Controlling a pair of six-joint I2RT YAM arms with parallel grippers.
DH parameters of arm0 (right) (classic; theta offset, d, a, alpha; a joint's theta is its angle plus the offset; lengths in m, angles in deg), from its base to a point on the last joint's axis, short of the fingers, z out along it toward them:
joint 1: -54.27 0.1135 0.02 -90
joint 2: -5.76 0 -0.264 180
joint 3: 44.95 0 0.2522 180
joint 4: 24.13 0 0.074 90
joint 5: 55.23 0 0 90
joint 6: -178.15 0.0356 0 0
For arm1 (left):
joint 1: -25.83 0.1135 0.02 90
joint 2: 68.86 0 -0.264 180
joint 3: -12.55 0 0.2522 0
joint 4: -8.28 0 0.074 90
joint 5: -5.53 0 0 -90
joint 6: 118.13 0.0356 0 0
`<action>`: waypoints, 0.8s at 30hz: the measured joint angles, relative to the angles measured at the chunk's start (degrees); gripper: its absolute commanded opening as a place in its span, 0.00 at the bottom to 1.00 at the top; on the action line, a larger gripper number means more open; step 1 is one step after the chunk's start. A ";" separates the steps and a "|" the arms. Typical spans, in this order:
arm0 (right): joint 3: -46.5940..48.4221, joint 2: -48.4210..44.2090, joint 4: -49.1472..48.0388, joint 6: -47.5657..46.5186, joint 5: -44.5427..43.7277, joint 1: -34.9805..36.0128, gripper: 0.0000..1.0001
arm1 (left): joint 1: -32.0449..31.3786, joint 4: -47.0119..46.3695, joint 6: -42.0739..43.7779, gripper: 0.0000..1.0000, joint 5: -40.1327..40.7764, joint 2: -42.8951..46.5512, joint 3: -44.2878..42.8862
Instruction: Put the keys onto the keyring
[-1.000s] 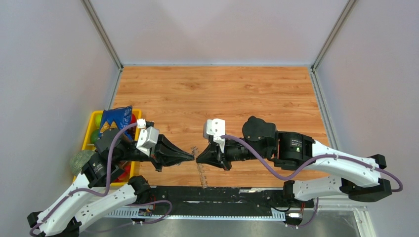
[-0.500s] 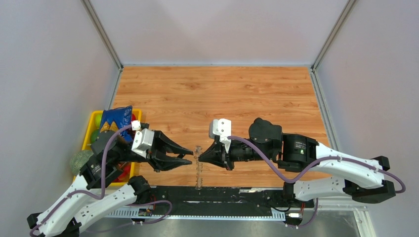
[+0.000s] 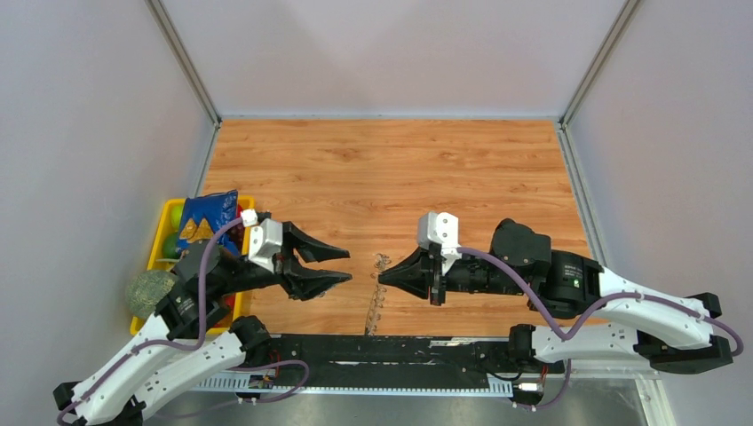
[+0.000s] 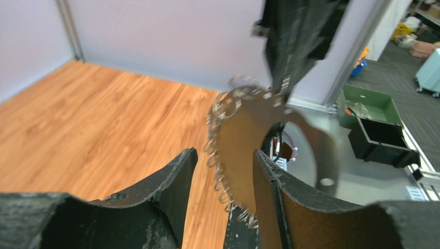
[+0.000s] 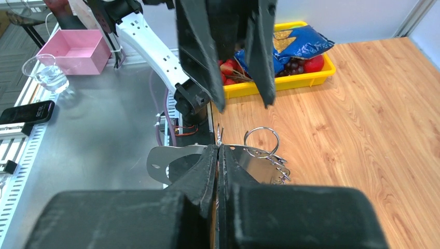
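Clamping the keyring [image 5: 254, 167] in the right hand [image 5: 218, 150], fingers pressed fully together on its flat grey metal. Holding the left hand [image 3: 348, 267] spread open just across from it, gripping nothing, near the keyring [image 3: 376, 297] but not touching it.

Showing, from overhead, only a thin jagged line hanging off the right hand [image 3: 383, 278] by the near edge of the wooden surface [image 3: 391, 169]. Revealing, from the right wrist, a broad curved plate with small wire rings fringing its rim, one of them larger, and the left hand [image 5: 245, 104] looming open behind. Framing, from the left wrist, the keyring [image 4: 244, 140] and its fringe between the left hand's [image 4: 224, 155] two dark fingers, with the right hand [image 4: 285, 78] gripping from above and blocking part of the far wall.

Passing, farther left, a yellow bin [image 3: 160, 235] holding a blue snack bag [image 3: 206, 222] and red fruit [image 5: 314, 62], partly covered overhead by the left arm. Catching, beyond the surface in the right wrist view, a pink box [image 5: 78, 49], a clear glass [image 5: 49, 75] and a black phone [image 5: 26, 111].
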 measured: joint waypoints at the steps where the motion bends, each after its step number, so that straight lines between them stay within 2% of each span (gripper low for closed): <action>1: -0.28 -0.52 -0.09 -0.02 -0.20 0.00 0.00 | 0.00 0.00 -0.70 0.53 2.16 -0.90 0.72; 5: -1.40 -2.89 -0.66 0.00 -0.94 0.00 0.00 | 0.00 0.33 -2.95 0.52 8.07 -3.02 3.10; 13: -1.81 -4.46 -0.61 -0.04 -1.05 0.00 0.00 | 0.00 4.37 -10.80 0.55 24.81 -8.66 11.65; 24: -3.72 -6.27 -0.59 -0.07 -0.59 0.00 0.00 | 0.00 10.29 -27.96 0.52 47.06 -17.11 21.33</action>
